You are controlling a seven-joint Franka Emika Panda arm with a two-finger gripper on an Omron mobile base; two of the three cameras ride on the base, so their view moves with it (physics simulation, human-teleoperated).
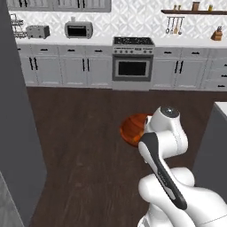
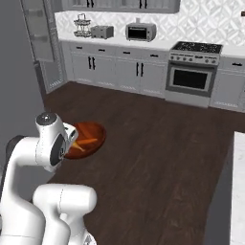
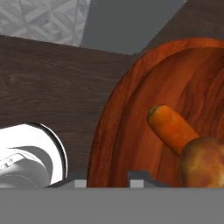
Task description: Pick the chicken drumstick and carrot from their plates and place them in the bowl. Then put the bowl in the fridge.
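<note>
The red-orange bowl (image 3: 131, 100) hangs above the dark wood floor, in front of the arm. My gripper (image 3: 109, 181) is shut on its near rim, which runs between the two finger tips. Inside the bowl lies the orange carrot (image 3: 173, 127), and the golden-brown chicken drumstick (image 3: 201, 162) rests against its thick end. From the left base view the bowl (image 1: 132, 128) is half hidden behind the wrist. From the right base view the bowl (image 2: 91, 136) shows the carrot (image 2: 87, 141) in it. The tall grey fridge (image 1: 15, 115) stands close on the left. The plates are out of view.
A grey island with a white top (image 1: 215, 142) stands close on the right. Open wood floor (image 2: 158, 143) stretches ahead to the far wall's white cabinets and stove (image 1: 133, 64). The fridge's grey side (image 2: 16, 81) fills the left edge.
</note>
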